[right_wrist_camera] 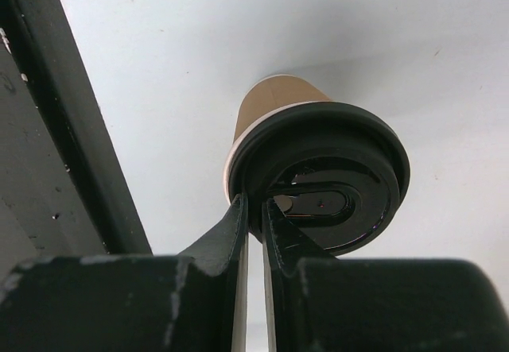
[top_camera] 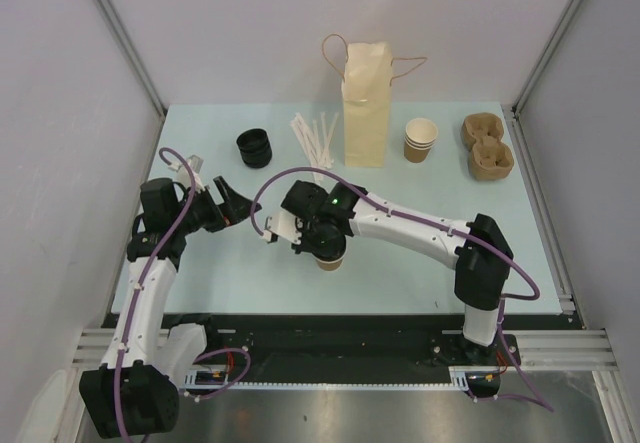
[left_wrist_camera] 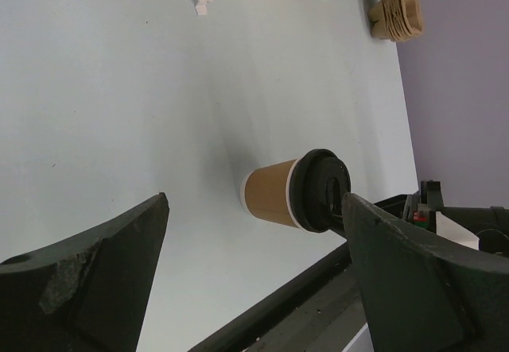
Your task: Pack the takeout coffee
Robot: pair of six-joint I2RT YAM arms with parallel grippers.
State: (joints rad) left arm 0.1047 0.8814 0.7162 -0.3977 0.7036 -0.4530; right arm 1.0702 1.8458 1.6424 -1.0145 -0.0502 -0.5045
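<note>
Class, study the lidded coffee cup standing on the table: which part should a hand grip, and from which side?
Grip the takeout coffee on its tan wall just below the black lid, coming in level from the side. It stands upright and narrows toward its base, so the wider lid rim should stop it slipping; the lid alone might pull off.

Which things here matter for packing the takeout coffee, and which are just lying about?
For the job: takeout coffee, paper bag.
Lying about: stacked lidless cups, stack of black lids, white sticks, pulp cup carriers.
</note>
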